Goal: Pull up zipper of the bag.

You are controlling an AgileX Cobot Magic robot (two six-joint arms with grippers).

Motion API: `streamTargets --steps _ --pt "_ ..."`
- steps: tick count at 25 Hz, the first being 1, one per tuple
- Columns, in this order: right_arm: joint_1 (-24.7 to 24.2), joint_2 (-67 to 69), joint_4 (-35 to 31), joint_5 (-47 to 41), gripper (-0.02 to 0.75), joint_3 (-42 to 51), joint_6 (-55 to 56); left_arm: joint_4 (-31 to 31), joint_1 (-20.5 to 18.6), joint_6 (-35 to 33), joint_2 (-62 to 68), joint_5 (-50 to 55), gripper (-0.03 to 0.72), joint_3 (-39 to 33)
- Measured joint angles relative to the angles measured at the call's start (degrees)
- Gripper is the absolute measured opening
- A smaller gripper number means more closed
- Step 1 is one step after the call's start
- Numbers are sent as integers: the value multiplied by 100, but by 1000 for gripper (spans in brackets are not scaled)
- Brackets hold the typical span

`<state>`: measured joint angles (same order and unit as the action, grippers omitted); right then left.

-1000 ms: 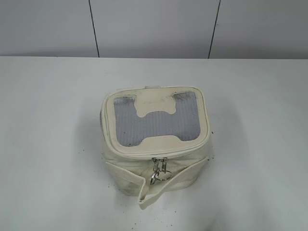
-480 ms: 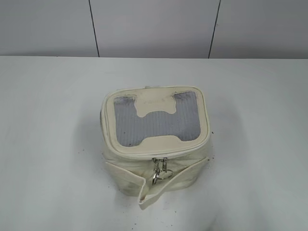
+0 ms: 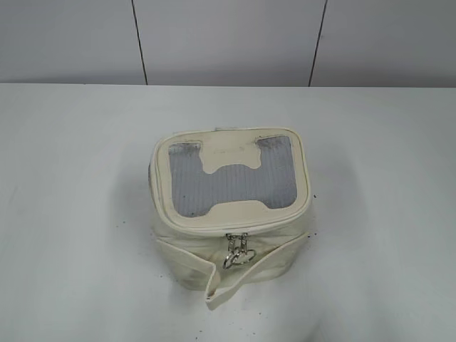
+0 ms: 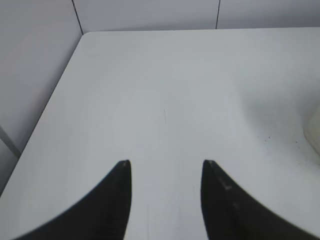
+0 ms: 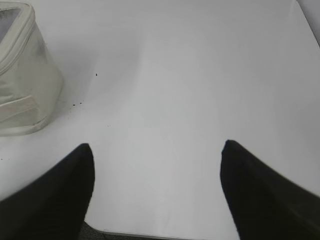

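Cream bag (image 3: 231, 203) sits cut off at both wrist views' edges; its zipper (image 3: 235, 228) carries two pulls. Left gripper (image 4: 166, 163) and right gripper (image 5: 157, 146) gape, empty.

Bright, even light falls from above, flat and soft, with no hard glare on the white table (image 3: 78, 214). The bag (image 3: 231, 206) throws only a faint grey shadow about its base. The exterior view is fairly sharp. In both wrist views the dark fingers (image 4: 100, 210) (image 5: 50, 200) blur at the bottom edge.
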<state>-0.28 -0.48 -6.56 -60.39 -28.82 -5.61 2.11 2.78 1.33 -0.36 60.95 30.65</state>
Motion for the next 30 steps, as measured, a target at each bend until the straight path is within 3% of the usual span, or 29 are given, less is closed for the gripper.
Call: streamTargets --steps 9,30 --pt "458 0 -5 0 587 0 0 0 0 0 0 0 331 0" --pt "331 0 -17 0 587 0 0 0 0 0 0 0 282 0"
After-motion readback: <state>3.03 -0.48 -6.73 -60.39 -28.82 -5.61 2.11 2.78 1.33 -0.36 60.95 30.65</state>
